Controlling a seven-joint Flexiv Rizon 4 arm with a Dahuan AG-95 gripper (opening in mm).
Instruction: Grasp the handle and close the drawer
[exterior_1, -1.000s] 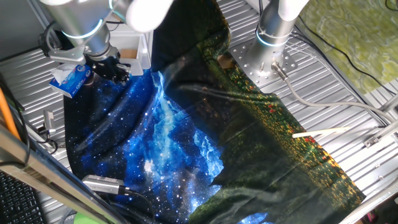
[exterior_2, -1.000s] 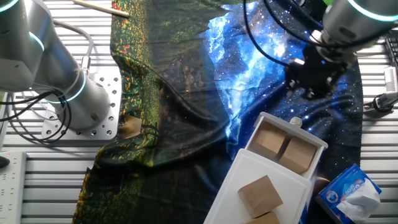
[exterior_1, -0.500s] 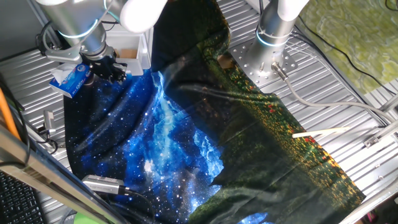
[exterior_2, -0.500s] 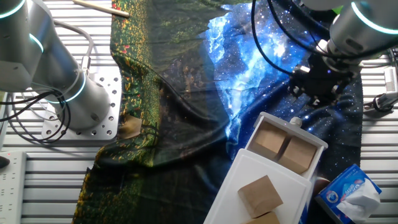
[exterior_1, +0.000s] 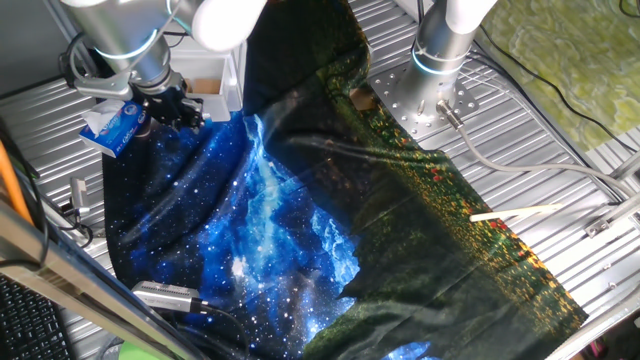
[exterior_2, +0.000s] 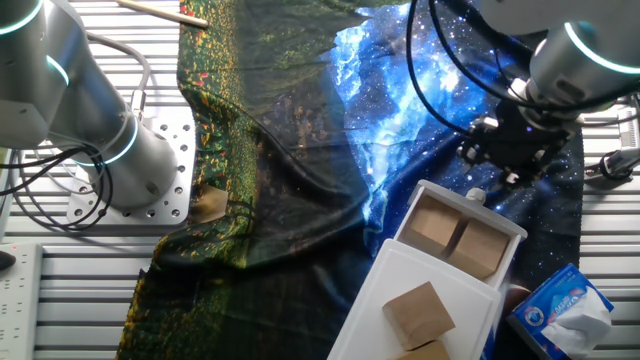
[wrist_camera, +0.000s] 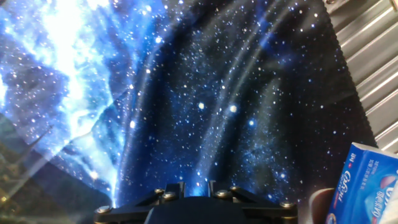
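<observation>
One drawer (exterior_2: 455, 240) stands pulled out of its white box (exterior_2: 415, 310) at the 5 o'clock part of the other fixed view, two tan blocks lying inside it and the small round handle (exterior_2: 476, 195) sitting on its front edge. Just past the handle, toward 2 o'clock, the dark pincer (exterior_2: 512, 160) hovers over the starry blue cloth (exterior_2: 400, 80) covering the desk (exterior_2: 290, 340), apart from the handle. It stands about a quarter open.
</observation>
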